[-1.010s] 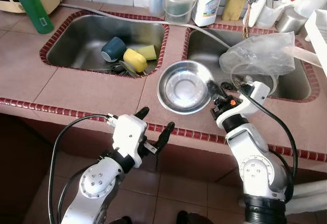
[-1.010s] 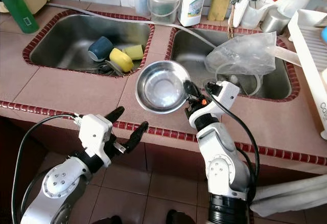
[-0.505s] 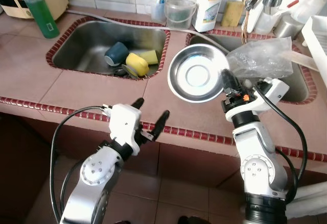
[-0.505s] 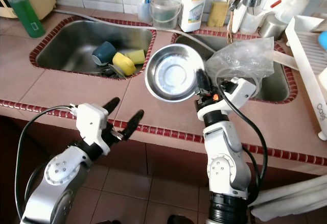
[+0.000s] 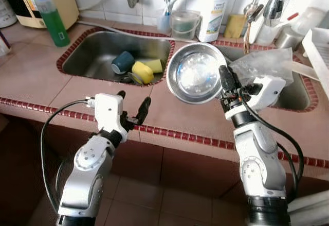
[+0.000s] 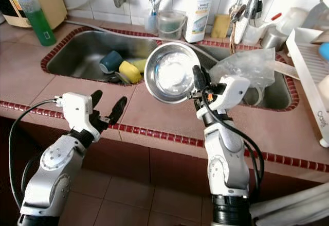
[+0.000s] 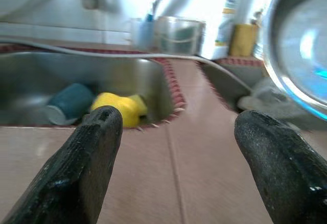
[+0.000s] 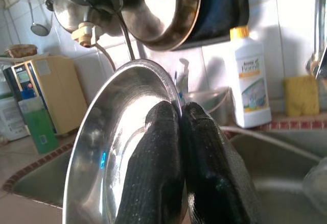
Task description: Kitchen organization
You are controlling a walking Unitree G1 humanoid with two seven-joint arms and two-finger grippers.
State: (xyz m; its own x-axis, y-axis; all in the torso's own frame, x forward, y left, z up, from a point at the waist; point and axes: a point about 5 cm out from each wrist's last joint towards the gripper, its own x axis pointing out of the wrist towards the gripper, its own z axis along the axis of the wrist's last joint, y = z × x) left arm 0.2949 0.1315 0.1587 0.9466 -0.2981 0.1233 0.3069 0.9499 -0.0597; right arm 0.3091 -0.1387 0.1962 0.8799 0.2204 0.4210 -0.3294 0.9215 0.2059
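Note:
A round steel bowl [image 5: 195, 73] hangs tilted above the counter strip between the two sinks, its hollow facing me. My right gripper [image 5: 225, 77] is shut on its right rim; the wrist view shows both fingers [image 8: 163, 173] pinching the rim of the steel bowl [image 8: 112, 152]. My left gripper [image 5: 132, 106] stands open over the counter's front edge with nothing between its fingers [image 7: 92, 152]. In the left sink [image 5: 87, 56] lie a dark blue cup [image 5: 122, 61] and yellow sponges [image 5: 142, 71].
A crumpled clear plastic bag [image 5: 267, 64] covers part of the right sink. Along the back wall stand a green bottle [image 5: 51, 17], a white detergent bottle [image 5: 213, 10], a clear tub [image 5: 184, 24] and a yellow sponge [image 5: 236, 26]. A white dish rack [image 6: 308, 56] sits at the right.
My right gripper has lifted the steel bowl off the counter and tilted it upright. The camera has pulled back and up, showing more of the back wall. The left gripper stays open.

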